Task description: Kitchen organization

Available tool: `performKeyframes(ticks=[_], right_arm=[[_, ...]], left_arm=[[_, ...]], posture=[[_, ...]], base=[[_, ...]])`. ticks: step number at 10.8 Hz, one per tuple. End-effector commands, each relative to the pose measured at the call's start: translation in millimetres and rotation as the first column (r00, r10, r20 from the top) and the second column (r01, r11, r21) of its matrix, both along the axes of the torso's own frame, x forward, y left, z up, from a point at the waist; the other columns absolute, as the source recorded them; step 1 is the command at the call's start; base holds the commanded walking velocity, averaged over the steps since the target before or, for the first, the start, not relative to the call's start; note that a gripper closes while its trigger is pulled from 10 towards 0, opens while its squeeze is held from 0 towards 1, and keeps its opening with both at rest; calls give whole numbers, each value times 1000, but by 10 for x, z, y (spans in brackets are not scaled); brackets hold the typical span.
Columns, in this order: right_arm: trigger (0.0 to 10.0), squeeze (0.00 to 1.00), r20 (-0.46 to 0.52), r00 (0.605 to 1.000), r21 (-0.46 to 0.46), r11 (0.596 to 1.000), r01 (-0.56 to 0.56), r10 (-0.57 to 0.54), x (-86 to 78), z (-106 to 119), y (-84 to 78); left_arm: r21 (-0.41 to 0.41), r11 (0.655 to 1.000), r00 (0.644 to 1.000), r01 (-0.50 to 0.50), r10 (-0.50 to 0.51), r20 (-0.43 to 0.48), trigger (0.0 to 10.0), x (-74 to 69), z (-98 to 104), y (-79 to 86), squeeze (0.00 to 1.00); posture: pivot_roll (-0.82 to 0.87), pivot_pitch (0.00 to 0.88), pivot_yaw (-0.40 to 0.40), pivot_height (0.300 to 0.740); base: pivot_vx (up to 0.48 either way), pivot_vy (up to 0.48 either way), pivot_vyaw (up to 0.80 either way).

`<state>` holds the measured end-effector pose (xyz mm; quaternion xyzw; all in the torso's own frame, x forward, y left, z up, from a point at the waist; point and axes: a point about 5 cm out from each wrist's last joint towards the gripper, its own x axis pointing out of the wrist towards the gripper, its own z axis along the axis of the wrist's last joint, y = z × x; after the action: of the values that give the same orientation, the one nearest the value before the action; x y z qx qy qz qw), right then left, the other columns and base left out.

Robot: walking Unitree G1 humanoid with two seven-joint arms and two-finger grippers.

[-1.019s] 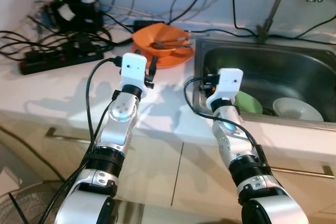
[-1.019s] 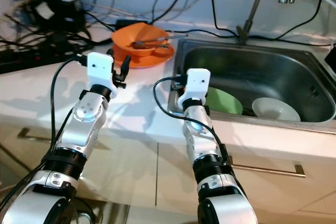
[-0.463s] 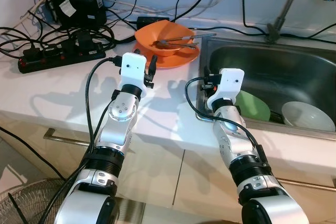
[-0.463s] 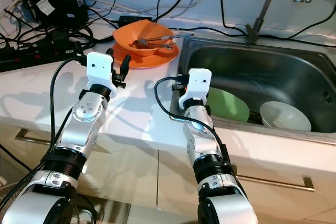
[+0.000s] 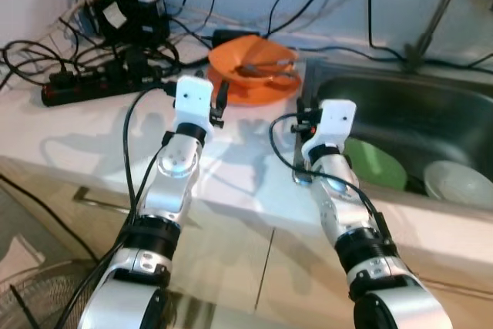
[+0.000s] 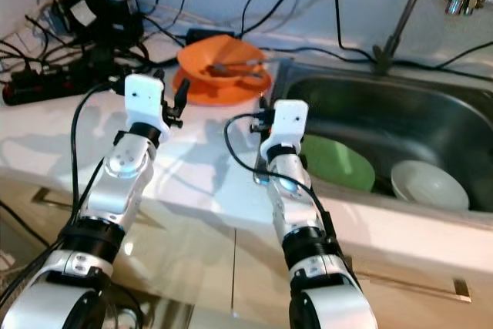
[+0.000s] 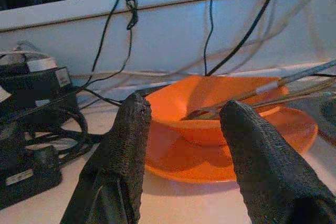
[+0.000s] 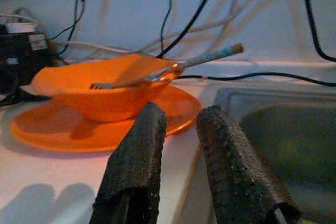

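Observation:
An orange bowl [image 5: 254,61] with metal utensils [image 8: 173,69] in it stands on an orange plate [image 5: 258,92] at the back of the white counter, beside the sink [image 5: 416,105]. A green plate [image 5: 375,163] and a white bowl [image 5: 460,182] lie in the sink. My left gripper [image 7: 184,111] hovers over the counter just short of the orange plate, open wide and empty. Over the counter's edge by the sink's left rim, my right gripper [image 8: 181,114] points at the same dishes. Only a narrow gap shows between its fingers, and nothing is in them.
A black power strip [image 5: 96,86], a black adapter box [image 5: 131,17] and tangled cables crowd the counter's back left. A tap pipe [image 6: 400,13] rises behind the sink. Cabinet fronts with a handle [image 5: 96,199] lie below, and a wire mesh basket stands at lower left.
The whole picture has shifted and blurred a little, so the camera has moved. Both arms keep the same pose, and the dishes have not moved.

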<state>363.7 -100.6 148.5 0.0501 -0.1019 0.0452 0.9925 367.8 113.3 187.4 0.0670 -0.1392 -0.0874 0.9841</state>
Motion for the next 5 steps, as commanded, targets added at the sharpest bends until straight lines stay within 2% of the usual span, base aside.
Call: performKeyframes(ticks=[1,5], right_arm=[[10000,0,15,1000,3,1000,0,0,22,59,9],[10000,0,15,1000,1,1000,-1,1,20,53,12]], left_arm=[[13,1000,1000,5,-5,15,10000,-4,39,-8,0],[12,1000,1000,4,-5,19,10000,-8,47,-9,0]], posture=[[190,0,-9,740],[193,0,-11,740]], base=[[401,0,0],[398,0,0]])
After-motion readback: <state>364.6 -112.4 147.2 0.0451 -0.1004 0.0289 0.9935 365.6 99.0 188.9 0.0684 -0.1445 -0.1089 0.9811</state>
